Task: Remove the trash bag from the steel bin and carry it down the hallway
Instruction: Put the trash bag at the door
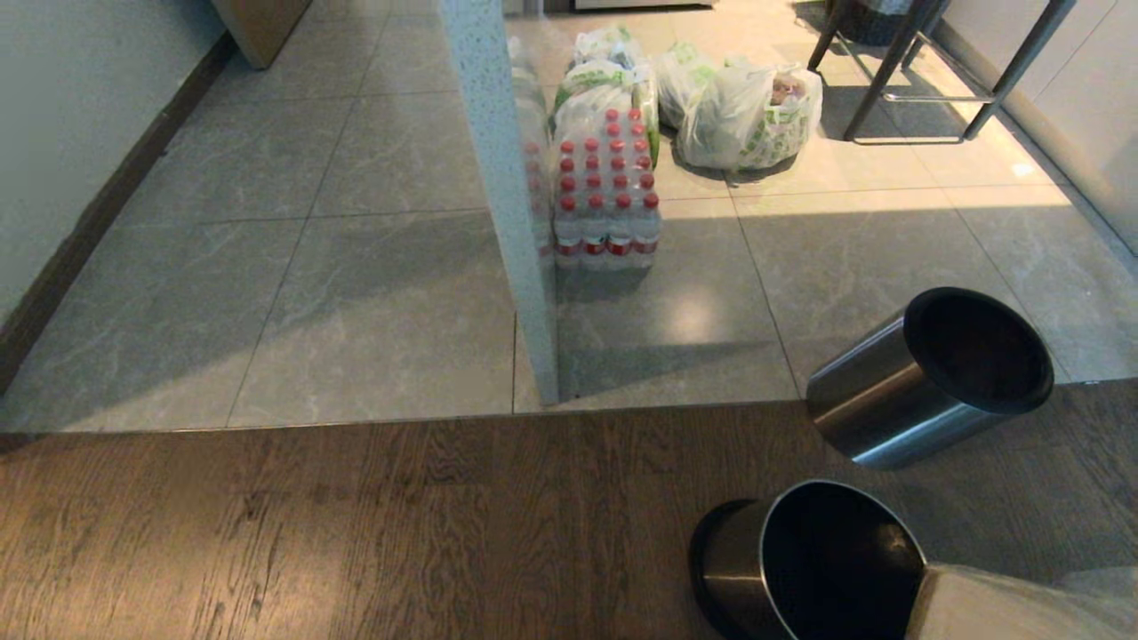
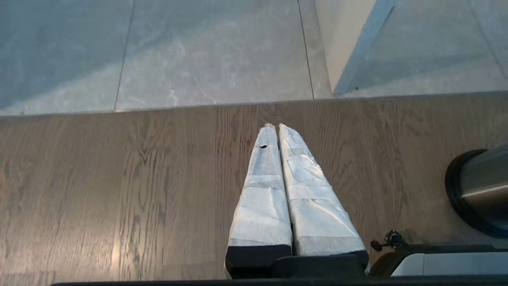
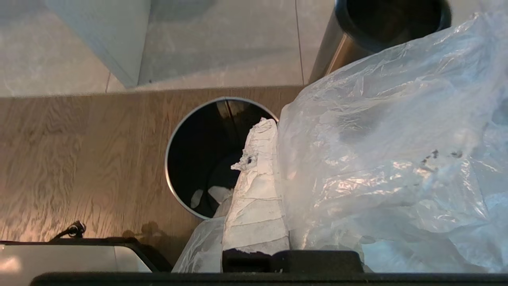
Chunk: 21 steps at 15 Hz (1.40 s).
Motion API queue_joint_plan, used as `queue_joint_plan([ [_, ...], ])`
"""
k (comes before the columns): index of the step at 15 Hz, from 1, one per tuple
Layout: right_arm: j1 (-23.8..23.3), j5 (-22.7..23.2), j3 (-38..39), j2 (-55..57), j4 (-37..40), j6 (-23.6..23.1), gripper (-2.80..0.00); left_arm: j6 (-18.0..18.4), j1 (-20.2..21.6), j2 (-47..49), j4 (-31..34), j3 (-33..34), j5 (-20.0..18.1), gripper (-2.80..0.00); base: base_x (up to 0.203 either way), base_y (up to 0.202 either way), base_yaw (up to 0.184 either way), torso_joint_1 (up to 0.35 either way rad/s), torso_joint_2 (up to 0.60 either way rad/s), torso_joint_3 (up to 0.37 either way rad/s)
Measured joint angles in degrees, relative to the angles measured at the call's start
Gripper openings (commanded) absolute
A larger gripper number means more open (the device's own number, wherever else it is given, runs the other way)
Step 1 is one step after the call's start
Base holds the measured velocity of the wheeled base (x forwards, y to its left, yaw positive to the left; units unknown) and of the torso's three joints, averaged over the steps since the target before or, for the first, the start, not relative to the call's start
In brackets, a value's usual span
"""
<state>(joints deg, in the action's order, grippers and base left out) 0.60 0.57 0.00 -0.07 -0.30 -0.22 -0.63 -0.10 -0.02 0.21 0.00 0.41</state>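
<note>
The clear trash bag drapes over my right gripper, which is shut on it; one taped finger shows and the plastic hides the other. A corner of the bag shows at the head view's lower right. Below the gripper stands the steel bin on the wooden floor, its dark mouth open, also seen in the head view. My left gripper hangs shut and empty over the wood, with the bin's black base beside it. The tiled hallway stretches ahead on the left.
A second steel bin stands at the tile edge to the right. A speckled white upright panel divides the tiles. Beyond it are a pack of red-capped bottles, white grocery bags and stool legs.
</note>
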Motion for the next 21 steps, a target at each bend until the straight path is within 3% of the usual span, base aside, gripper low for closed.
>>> queue_joint_plan([
  [21,0.0,0.02,0.0,0.02,-0.02,0.0,-2.8,-0.12,0.0,0.0,-0.02,0.0,0.0,-2.8,0.0,0.0,0.0,0.002,0.0,0.201],
])
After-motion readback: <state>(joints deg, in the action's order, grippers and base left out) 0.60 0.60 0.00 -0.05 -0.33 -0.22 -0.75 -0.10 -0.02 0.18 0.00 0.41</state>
